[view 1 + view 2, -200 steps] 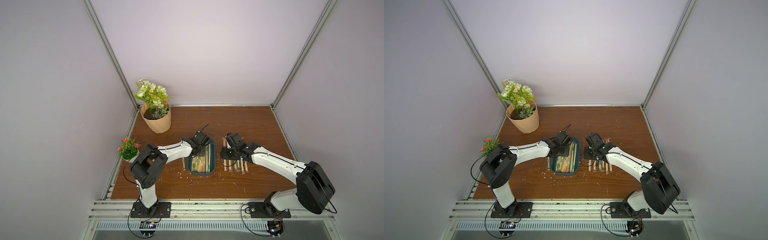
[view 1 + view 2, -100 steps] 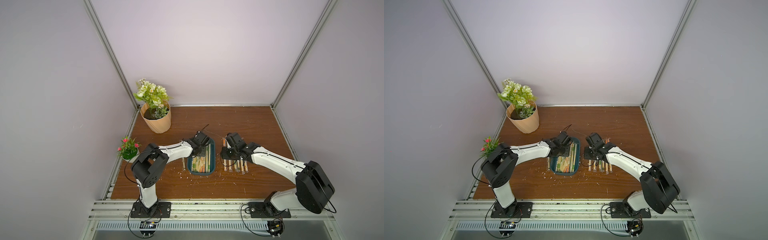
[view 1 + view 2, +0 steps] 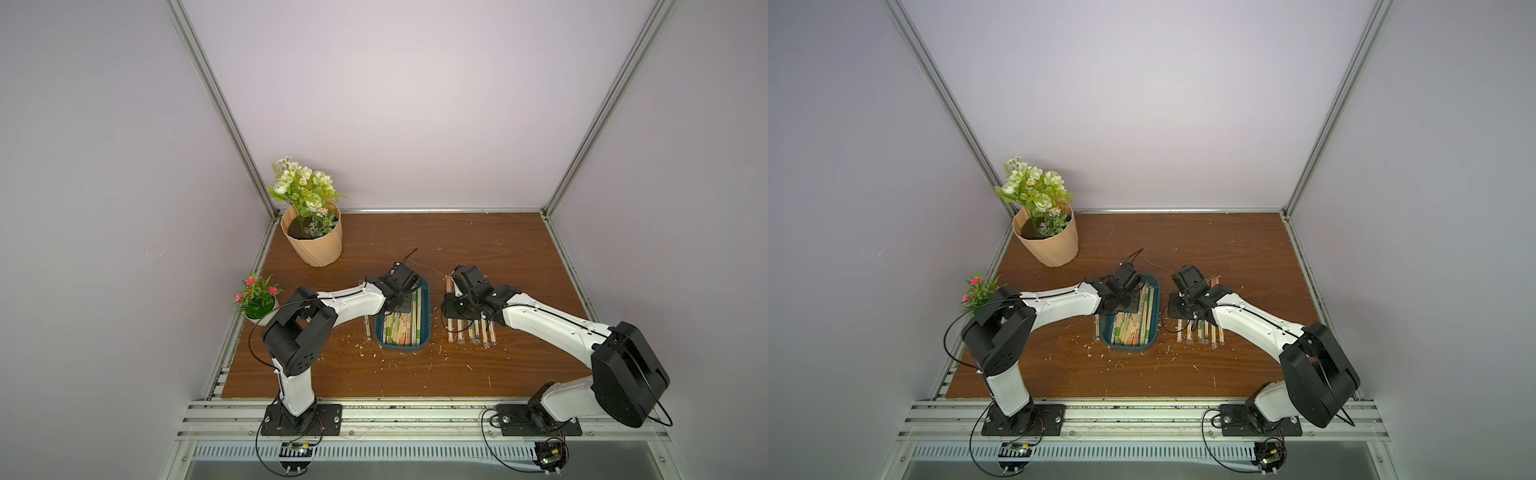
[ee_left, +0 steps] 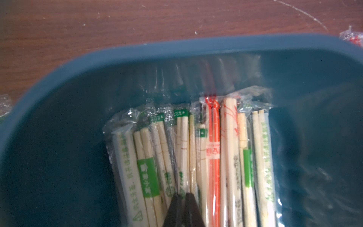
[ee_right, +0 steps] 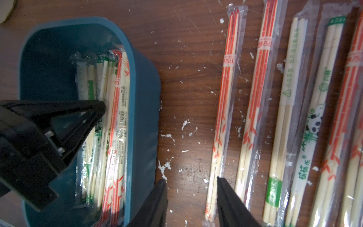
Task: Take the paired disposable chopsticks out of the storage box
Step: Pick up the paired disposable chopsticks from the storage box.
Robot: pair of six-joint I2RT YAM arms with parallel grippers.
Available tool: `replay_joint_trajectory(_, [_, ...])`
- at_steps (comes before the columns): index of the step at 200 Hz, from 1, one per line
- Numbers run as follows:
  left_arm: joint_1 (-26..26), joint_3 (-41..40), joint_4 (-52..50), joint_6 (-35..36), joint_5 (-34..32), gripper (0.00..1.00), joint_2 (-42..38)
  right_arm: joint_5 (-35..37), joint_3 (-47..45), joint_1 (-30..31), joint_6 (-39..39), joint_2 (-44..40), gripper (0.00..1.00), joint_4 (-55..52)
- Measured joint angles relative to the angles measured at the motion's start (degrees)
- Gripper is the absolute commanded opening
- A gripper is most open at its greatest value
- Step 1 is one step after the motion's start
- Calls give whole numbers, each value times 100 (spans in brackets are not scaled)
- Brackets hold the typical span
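Left wrist view: we see the left tool (image 4: 182, 195) pinched shut, tips on the paired disposable chopsticks (image 4: 214, 157) lying in the storage box (image 4: 176, 47).
Right tool (image 5: 190, 180): partly spread, empty, over the tabletop (image 5: 186, 88) beside the storage box.
Laid-out pairs (image 5: 225, 98): rowed on the tabletop.

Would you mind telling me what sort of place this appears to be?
Probably a robot lab test cell: plain walls framed by aluminium posts, a left arm and right arm bolted to a base rail, and a wooden tabletop.
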Motion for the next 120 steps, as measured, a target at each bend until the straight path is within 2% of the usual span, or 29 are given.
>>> replay_joint_trajectory(120, [0,0,-114,-52,-223,0,-529,0,0,-4,0,2,46,0])
